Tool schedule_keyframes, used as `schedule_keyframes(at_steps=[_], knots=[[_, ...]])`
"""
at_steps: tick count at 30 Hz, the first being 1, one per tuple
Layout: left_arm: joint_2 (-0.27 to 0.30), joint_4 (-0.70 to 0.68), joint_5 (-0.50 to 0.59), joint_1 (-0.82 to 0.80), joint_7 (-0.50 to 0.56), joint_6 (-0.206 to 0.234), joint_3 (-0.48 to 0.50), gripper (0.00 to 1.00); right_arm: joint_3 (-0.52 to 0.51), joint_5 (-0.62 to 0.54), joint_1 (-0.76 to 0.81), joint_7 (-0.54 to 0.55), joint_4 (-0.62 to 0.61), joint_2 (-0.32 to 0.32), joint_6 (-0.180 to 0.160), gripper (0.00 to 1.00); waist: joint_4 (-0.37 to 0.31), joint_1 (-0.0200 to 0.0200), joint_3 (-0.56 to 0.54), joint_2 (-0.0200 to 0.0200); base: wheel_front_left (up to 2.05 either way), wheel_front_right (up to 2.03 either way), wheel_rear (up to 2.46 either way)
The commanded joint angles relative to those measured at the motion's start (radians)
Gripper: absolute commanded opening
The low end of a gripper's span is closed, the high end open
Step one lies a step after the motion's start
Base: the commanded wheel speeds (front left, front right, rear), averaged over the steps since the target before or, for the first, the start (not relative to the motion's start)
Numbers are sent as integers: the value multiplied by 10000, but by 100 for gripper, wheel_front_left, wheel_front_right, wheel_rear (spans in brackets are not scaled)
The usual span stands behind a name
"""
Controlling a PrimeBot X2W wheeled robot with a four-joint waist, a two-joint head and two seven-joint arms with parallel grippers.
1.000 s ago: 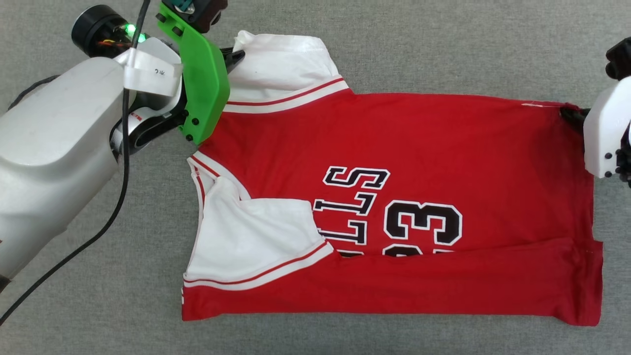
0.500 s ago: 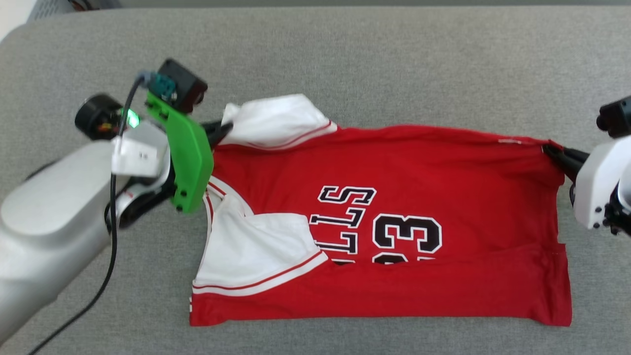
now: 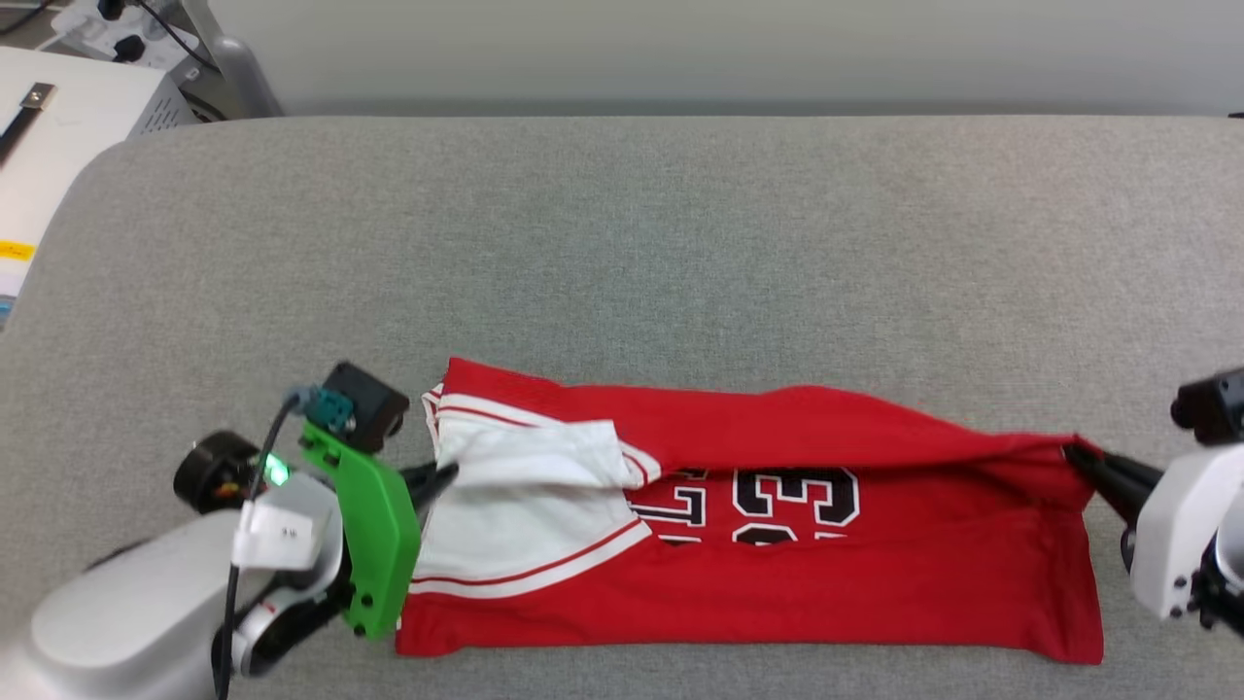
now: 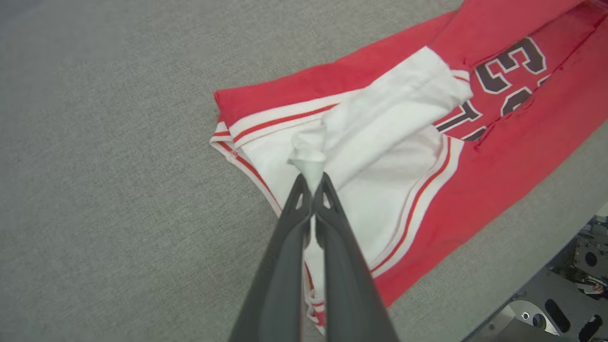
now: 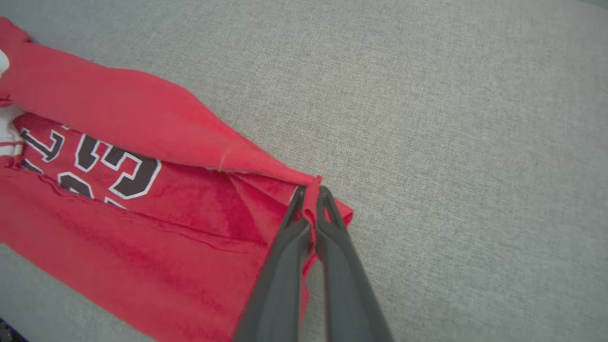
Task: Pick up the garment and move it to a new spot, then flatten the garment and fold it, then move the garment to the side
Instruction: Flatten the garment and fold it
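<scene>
Left gripper: fingers pressed together, pinching a bunched tip of the white sleeve. In the head view it sits at 8 o'clock, tips pointing toward 3 o'clock. Right gripper: fingers together too, clamped on a red corner of the shirt at its hem end. In the head view it sits at 4 o'clock, tips pointing toward 9 o'clock. The shirt's far long edge runs as a taut red ridge from one grip to the other and is folded over toward 6 o'clock. The near long edge is folded the other way as a flat red band. Between the two folds a strip of the black, white-edged number shows, the rest covered. A second white sleeve lies flat at the collar end, under the pinched one, red-striped trim facing 5 o'clock. The shirt sits at 6 o'clock in the head view, long axis 9-to-3, on the grey padded table, close to its near edge. Green plate and black cable are on the left wrist. A white equipment box stands off the table at 10 o'clock.
</scene>
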Motion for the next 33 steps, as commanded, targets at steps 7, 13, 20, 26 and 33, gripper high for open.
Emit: schedule_keyframes(at_steps=[7, 13, 20, 26, 33], knots=[[62, -28, -279, 1287, -343, 332, -87, 0, -460, -20, 1521, 231, -330, 477, -6, 0, -67, 1, -58, 0, 0, 0, 0], [-287, 577, -515, 1746, -650, 318, -98, 0, -573, 77, 1814, 473, 85, 993, -6, 0, -114, 1, 76, 0, 0, 0, 0], [-490, 1055, -339, 1962, -1625, 702, 195, 100, -738, 91, 1852, 100, -24, 1081, -6, 100, -52, 1, -263, 0, 0, 0, 0], [-443, 755, -61, 2262, -3057, 1616, 728, 100, -1478, 807, 2105, 205, -1249, 605, -6, 100, 26, 1, -595, 0, 0, 0, 0], [-521, 317, 469, 2608, -4390, 3001, 1561, 100, -2932, 1449, 2466, 794, -2155, 31, -6, 100, 155, 1, -667, 0, 0, 0, 0]])
